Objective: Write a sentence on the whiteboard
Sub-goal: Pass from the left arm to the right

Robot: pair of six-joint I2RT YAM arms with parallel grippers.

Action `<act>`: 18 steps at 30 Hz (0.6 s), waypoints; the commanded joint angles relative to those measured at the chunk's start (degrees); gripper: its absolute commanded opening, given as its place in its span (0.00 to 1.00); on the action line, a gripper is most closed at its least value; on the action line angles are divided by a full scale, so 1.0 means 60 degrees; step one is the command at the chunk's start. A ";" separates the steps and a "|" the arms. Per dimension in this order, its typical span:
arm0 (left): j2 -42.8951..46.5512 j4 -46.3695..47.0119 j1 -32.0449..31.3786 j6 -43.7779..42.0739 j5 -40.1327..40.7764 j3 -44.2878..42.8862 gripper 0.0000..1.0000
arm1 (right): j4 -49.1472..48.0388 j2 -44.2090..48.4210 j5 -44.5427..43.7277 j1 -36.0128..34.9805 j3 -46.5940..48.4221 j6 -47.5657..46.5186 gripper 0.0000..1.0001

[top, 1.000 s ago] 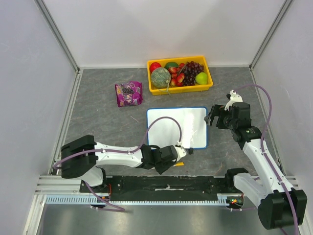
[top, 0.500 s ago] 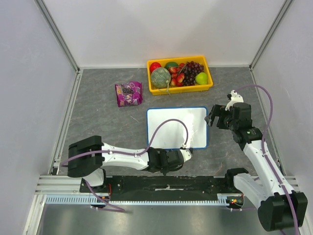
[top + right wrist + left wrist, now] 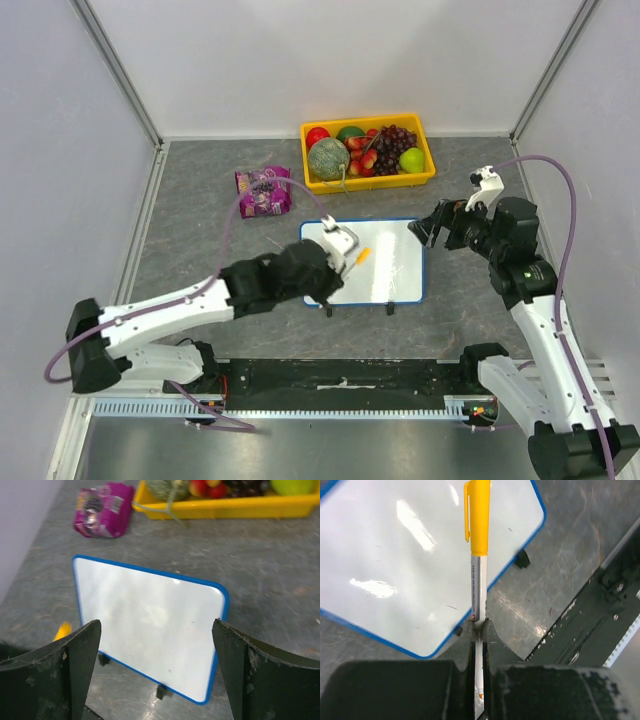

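The whiteboard (image 3: 385,262) lies flat on the grey table, blue-rimmed on small black feet; no sentence shows on its white face (image 3: 405,555), only faint specks. My left gripper (image 3: 342,262) hovers over the board's left part, shut on the white barrel of a marker (image 3: 477,587). The marker's orange-yellow cap (image 3: 478,512) points away over the board. In the left wrist view the left gripper (image 3: 479,630) pinches the barrel tightly. My right gripper (image 3: 440,226) hangs open by the board's far right corner. In its own view the right gripper (image 3: 156,624) frames the board (image 3: 150,620) with nothing between the fingers.
A yellow tray (image 3: 420,178) of fruit stands behind the board. A purple snack bag (image 3: 262,191) lies to the tray's left. Grey walls close in three sides, and a black rail (image 3: 340,378) runs along the near edge.
My left gripper closed on the marker at the near table edge, lifted it and swung it over the board's left part. The right arm rose, still open.
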State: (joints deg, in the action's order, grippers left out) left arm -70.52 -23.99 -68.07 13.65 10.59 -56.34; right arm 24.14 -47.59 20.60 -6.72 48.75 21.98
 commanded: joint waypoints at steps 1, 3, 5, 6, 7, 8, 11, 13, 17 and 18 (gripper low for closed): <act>0.1248 0.0175 0.1747 0.0567 -0.2416 -0.0235 0.02 | -0.0959 0.0242 0.2393 -0.0183 0.0546 0.0321 0.98; 0.1673 0.0247 0.2655 0.0640 -0.3313 -0.0308 0.02 | -0.1603 0.0184 0.3315 -0.0373 0.0459 0.0686 0.98; 0.2011 0.0306 0.3315 0.0640 -0.4134 -0.0424 0.02 | -0.2452 0.0125 0.3917 -0.0665 0.0226 0.1387 0.98; 0.2128 0.0350 0.3608 0.0640 -0.4559 -0.0512 0.02 | -0.3080 0.0110 0.4080 -0.0913 0.0094 0.1695 0.98; 0.2217 0.0365 0.3858 0.0640 -0.4911 -0.0614 0.02 | -0.3535 0.0066 0.4110 -0.1148 -0.0038 0.1930 0.98; 0.2246 0.0365 0.4020 0.0669 -0.5248 -0.0717 0.02 | -0.3917 0.0052 0.4067 -0.1469 -0.0170 0.2208 0.98; 0.2218 0.0467 0.4241 0.0684 -0.6054 -0.0996 0.02 | -0.5323 -0.0138 0.3877 -0.2451 -0.0390 0.2985 0.98; 0.2188 0.0672 0.4241 0.0771 -0.6465 -0.1055 0.02 | -0.6085 -0.0431 0.3759 -0.3037 -0.0449 0.3439 0.98; 0.2130 0.1272 0.4271 0.1050 -0.7271 -0.1055 0.02 | -0.6645 -0.1221 0.3481 -0.3961 -0.0303 0.3632 0.96; 0.2130 0.1331 0.4256 0.1108 -0.7360 -0.1069 0.02 | -0.6762 -0.1368 0.3408 -0.4108 -0.0289 0.3661 0.94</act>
State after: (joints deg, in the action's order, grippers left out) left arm -57.71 -20.58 -42.81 17.19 -25.39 -60.69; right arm -7.97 -52.86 41.58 -28.03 46.41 40.03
